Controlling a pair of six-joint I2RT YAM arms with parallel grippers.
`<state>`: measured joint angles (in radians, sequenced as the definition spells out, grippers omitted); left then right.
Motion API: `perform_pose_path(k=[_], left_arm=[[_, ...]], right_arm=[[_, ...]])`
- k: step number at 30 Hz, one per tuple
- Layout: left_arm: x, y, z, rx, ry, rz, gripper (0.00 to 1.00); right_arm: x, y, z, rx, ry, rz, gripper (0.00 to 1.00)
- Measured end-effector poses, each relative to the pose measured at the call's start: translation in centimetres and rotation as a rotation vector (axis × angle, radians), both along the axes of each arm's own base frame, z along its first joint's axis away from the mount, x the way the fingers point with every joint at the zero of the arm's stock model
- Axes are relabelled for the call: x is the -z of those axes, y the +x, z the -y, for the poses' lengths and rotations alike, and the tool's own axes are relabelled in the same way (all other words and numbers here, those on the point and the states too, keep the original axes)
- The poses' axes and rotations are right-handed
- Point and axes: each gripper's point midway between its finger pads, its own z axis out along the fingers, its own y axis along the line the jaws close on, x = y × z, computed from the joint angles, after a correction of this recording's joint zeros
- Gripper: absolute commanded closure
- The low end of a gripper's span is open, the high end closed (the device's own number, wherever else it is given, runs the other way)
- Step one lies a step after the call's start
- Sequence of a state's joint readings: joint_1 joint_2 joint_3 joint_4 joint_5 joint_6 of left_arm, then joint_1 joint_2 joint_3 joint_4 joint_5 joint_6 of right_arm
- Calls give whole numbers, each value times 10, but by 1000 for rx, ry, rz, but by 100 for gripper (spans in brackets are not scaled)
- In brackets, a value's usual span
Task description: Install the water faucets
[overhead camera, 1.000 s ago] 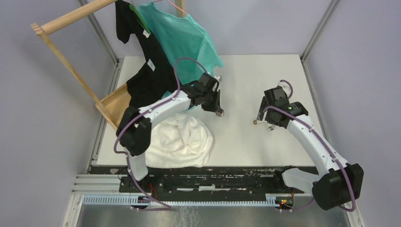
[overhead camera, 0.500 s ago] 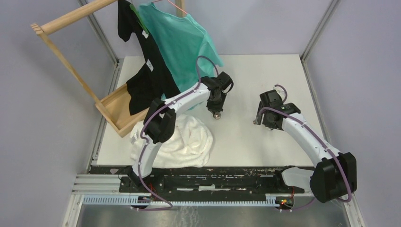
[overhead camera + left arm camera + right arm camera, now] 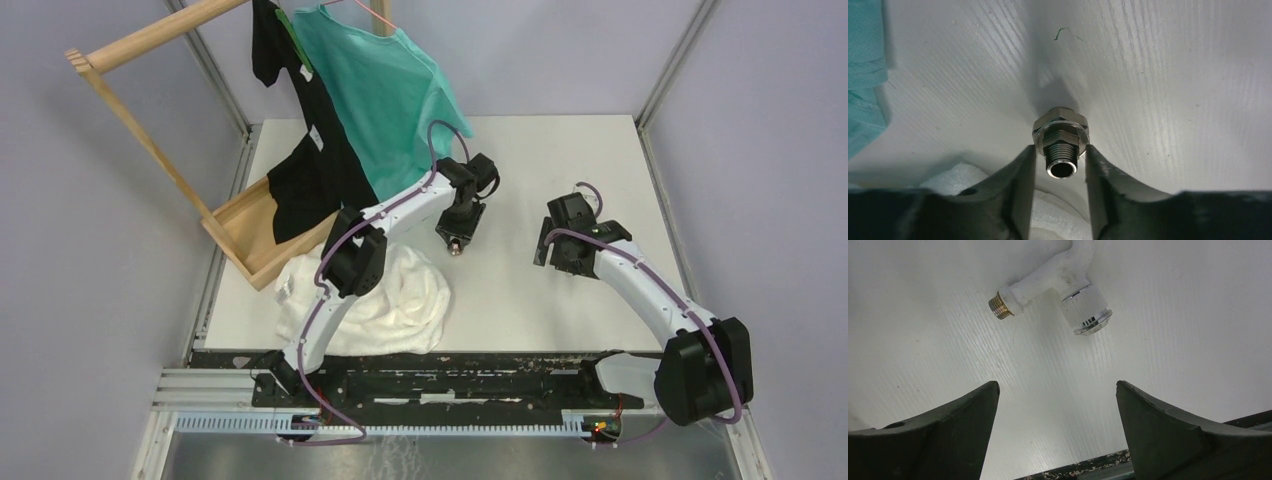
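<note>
A silver threaded fitting (image 3: 1060, 142) stands on the white table with its open threaded end facing the left wrist camera. My left gripper (image 3: 1059, 150) straddles it. The jaws are slightly apart, with narrow gaps beside the thread and the tips level with the wide nut. From above, the fitting (image 3: 457, 246) sits just below the left gripper (image 3: 458, 230). The white plastic spout (image 3: 1058, 280), with a brass threaded end and a chrome-rimmed cap, lies on the table ahead of my right gripper (image 3: 1057, 385). That gripper is wide open with nothing in it, and it stands mid-right on the table (image 3: 548, 250).
A crumpled white towel (image 3: 375, 290) lies near the left arm's elbow. A wooden rack (image 3: 150, 150) at back left carries a teal shirt (image 3: 385, 90) and a black shirt (image 3: 310, 165). The teal cloth (image 3: 863, 75) reaches close to the left gripper.
The left arm has turned its wrist and lowered the fitting onto the table, and its jaws have parted a little. The right gripper has come down a little and stays open.
</note>
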<state>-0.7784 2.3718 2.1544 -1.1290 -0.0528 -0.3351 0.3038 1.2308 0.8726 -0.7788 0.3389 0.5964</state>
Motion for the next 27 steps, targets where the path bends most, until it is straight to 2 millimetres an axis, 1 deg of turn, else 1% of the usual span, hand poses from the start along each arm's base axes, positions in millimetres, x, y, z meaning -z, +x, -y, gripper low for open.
perform_pose_path(k=[1, 3, 6, 11, 14, 17, 19, 22, 24, 26, 27], left_arm=[[1, 0, 0, 1, 2, 0, 39], [3, 0, -2, 0, 12, -1, 31], [3, 1, -3, -2, 18, 6, 25], [-3, 5, -1, -3, 9, 23, 22], [-15, 6, 0, -4, -7, 41, 22], [-44, 7, 2, -3, -53, 88, 22], [-73, 4, 0, -2, -103, 137, 22], [-113, -6, -7, 1, -177, 202, 22], [-141, -16, -16, 1, -239, 263, 22], [-157, -25, -24, 3, -292, 314, 22], [-162, -31, -30, 3, -314, 337, 22]], right_arm=[[1, 0, 0, 0, 0, -2, 6], [3, 0, -1, -2, 0, -12, 6], [4, 0, -1, -3, 2, -13, 5], [4, 1, -1, -3, 1, -15, 5], [4, 1, -1, -1, -3, -15, 5], [2, 1, 3, 7, -19, -11, 5], [-1, 3, 5, 15, -34, -2, 5], [-4, 6, 8, 24, -49, 11, 3], [-4, 7, 11, 36, -44, 12, 3], [-3, 8, 15, 61, -18, 11, 3], [-3, 10, 19, 83, 1, 10, 3]])
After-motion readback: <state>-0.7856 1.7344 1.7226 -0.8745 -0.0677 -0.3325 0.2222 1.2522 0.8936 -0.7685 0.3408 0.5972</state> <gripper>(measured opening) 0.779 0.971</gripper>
